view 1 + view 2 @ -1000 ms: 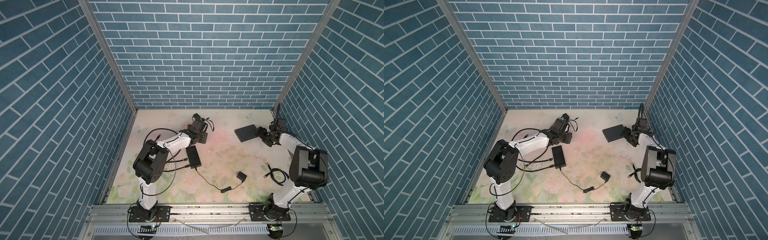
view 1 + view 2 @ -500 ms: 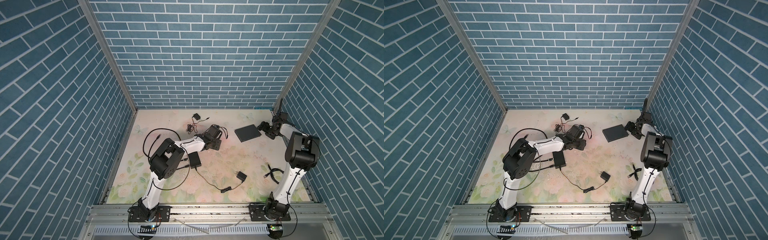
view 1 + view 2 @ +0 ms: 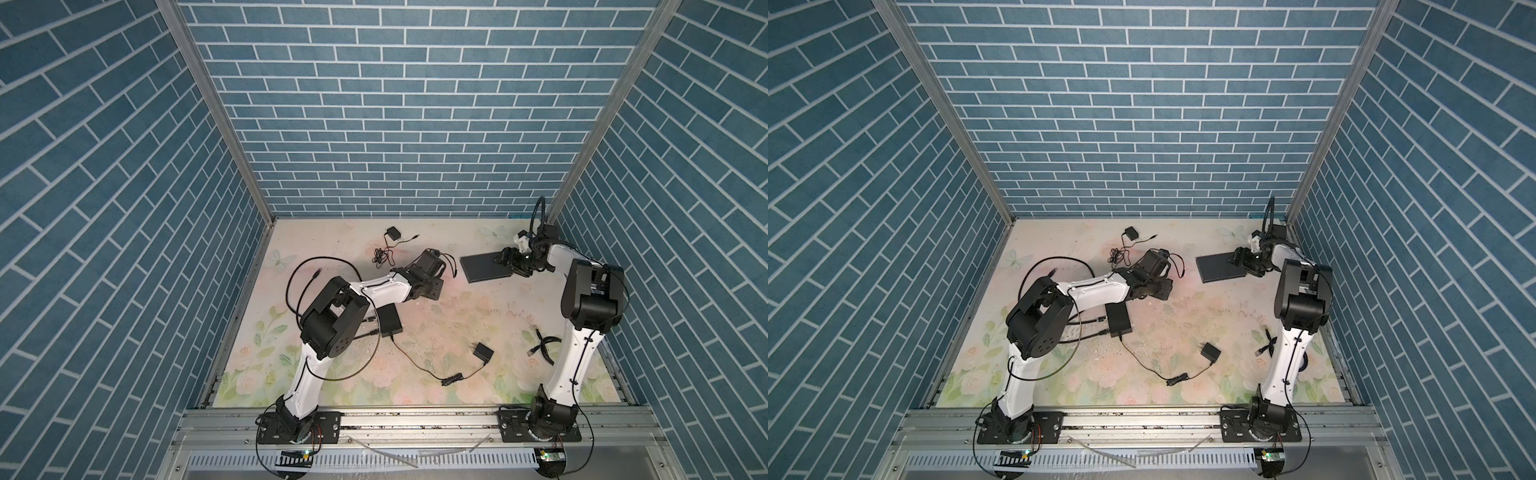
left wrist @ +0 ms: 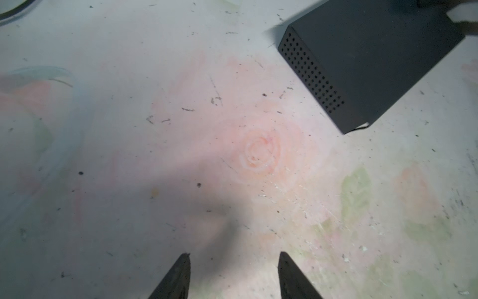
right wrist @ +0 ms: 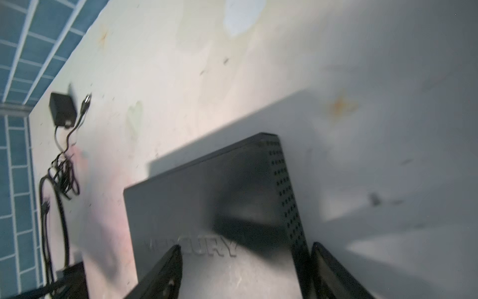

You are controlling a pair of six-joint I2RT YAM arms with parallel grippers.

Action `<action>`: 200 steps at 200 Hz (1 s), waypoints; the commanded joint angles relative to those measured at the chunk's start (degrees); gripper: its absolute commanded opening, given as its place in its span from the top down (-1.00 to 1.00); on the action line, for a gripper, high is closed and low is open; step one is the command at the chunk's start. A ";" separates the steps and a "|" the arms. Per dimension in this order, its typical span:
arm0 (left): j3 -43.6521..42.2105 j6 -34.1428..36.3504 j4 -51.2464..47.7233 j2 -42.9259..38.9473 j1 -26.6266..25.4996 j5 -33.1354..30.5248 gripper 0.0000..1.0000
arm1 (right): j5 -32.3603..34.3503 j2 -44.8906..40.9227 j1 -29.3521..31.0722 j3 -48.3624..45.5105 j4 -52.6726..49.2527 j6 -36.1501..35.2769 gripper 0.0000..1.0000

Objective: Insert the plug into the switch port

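Left fingers [image 4: 178,277] hang released over the bare table [image 4: 129,129], tips apart and nothing between them. The perforated end of the switch [image 4: 375,57] faces them from a little way off across the flowered surface. Right fingers [image 5: 163,274] meet the switch at its opposite end, close to the right wall. One lies over the lettered top face and the other sits just beside a perforated side. They stand wide, and we cannot tell whether they press on the switch or only straddle its corner. In both top views we see the switch [image 3: 482,269] as a dark slab on the back right part of the table, set at a slant; its ports are hidden from us. The plug [image 3: 415,237] lies on the table near the back wall, at the end of a thin cord, just beside its small black adapter [image 3: 392,232]. The slack of the cord sits in a tangle [image 3: 380,259] just behind the left wrist. The plug is apart from the switch and from both pairs of fingers. Under the left arm's elbow lies a smaller black box [image 3: 390,320] with cables plugged into it. One thin cord runs from it to a second adapter [image 3: 483,352] nearer the front. A short bundled cable [image 3: 542,347] lies beside the right arm.
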 commanded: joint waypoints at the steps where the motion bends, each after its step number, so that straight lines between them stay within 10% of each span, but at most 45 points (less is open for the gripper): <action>1: -0.38 0.36 -0.51 -1.46 2.06 -1.61 -0.13 | -5.81 -5.42 2.73 -4.75 -0.45 -2.89 -0.55; 200: 9.53 -18.60 18.90 14.13 2.80 23.59 -0.13 | 0.20 -6.54 8.36 -11.21 15.80 18.99 -0.56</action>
